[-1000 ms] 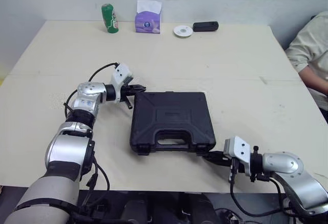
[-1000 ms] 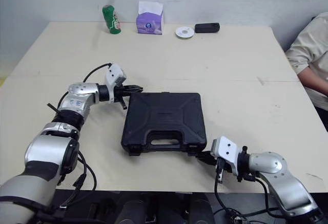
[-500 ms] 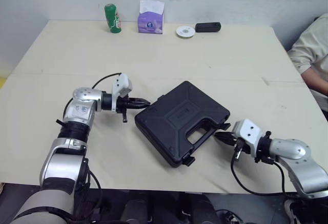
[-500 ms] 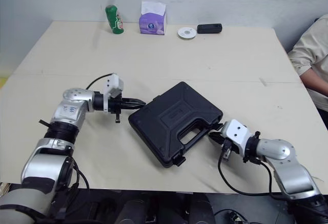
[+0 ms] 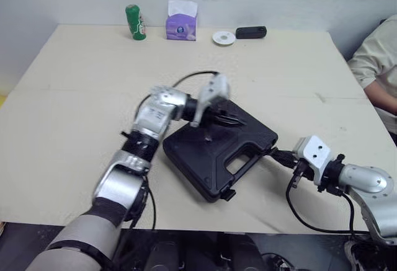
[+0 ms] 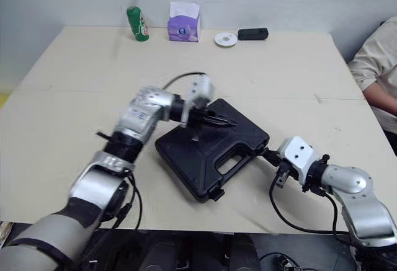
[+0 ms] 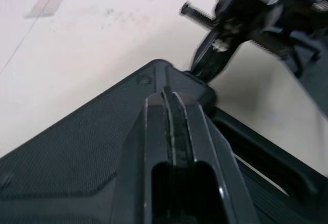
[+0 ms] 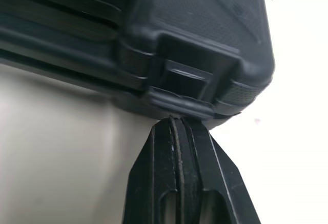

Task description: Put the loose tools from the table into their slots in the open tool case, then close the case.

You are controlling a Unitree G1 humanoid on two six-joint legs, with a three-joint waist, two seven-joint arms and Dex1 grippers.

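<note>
The black tool case [image 5: 211, 153] lies closed on the table, turned diagonally, with its handle toward the front right. My left gripper [image 5: 239, 121] is shut and is moving above the lid near its far corner; its fingers [image 7: 174, 131] are pressed together above the textured lid [image 7: 77, 152]. My right gripper [image 5: 273, 154] is shut, its tip at the case's right corner. In the right wrist view the closed fingertips [image 8: 174, 126] sit just under a latch [image 8: 184, 78] on the case's edge. The left wrist view also shows the right gripper [image 7: 212, 55] beyond the case corner.
Along the table's far edge stand a green can [image 5: 135, 22], a purple tissue box [image 5: 180, 23], a white disc [image 5: 222, 37] and a black device [image 5: 249, 32]. A person's sleeve [image 5: 378, 54] is at the right edge of the table.
The case, square to me one second ago, now lies diagonal. My left arm has swung from the case's left edge over the lid. My right gripper stays at the right corner.
</note>
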